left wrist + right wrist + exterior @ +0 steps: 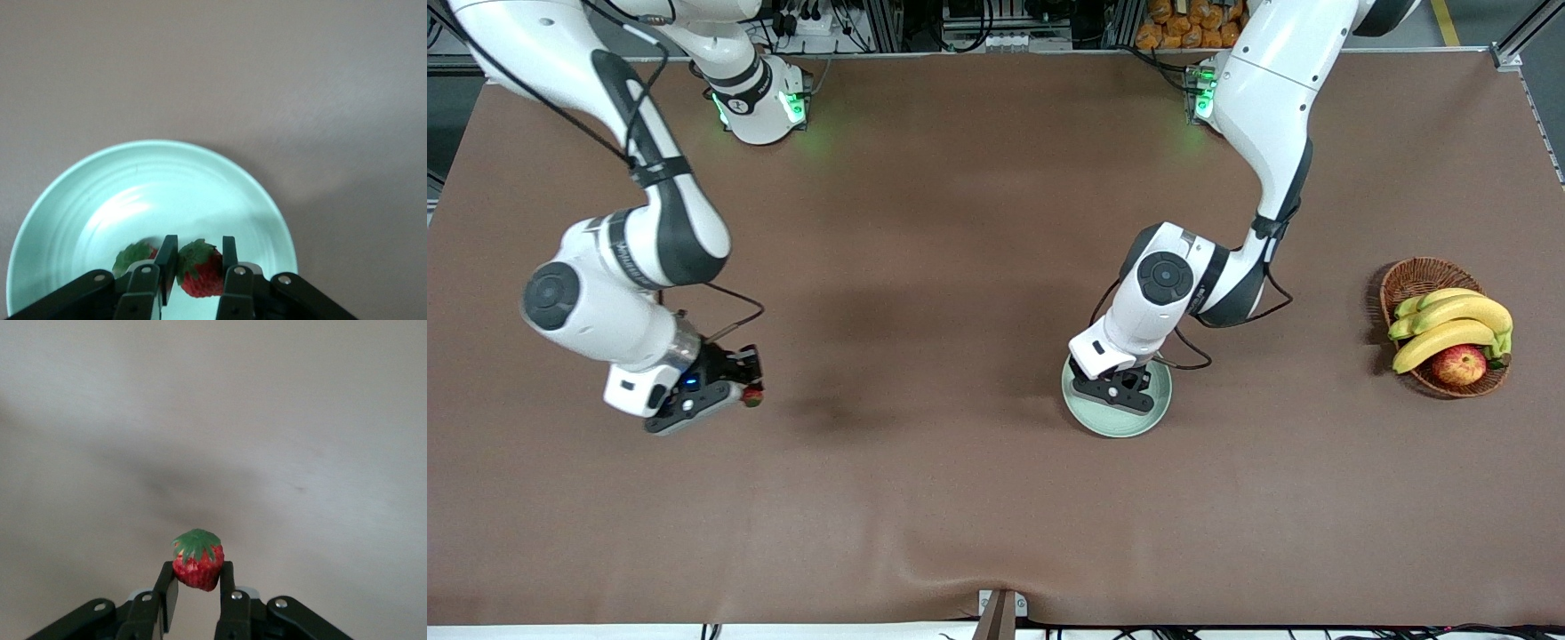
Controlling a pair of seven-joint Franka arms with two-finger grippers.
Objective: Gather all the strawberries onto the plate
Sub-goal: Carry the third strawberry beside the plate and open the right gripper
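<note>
Red strawberry (198, 568) in right claw (194, 587)

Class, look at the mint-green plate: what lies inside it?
In the plate, one strawberry sits between the left gripper jaws, above the dish. Another strawberry lies beside it, mostly hidden by a jaw.

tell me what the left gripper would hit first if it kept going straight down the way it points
Probably the plate: the left gripper, shut on a strawberry, points down over it, so the berry likely touches first. Height is unclear.
</note>
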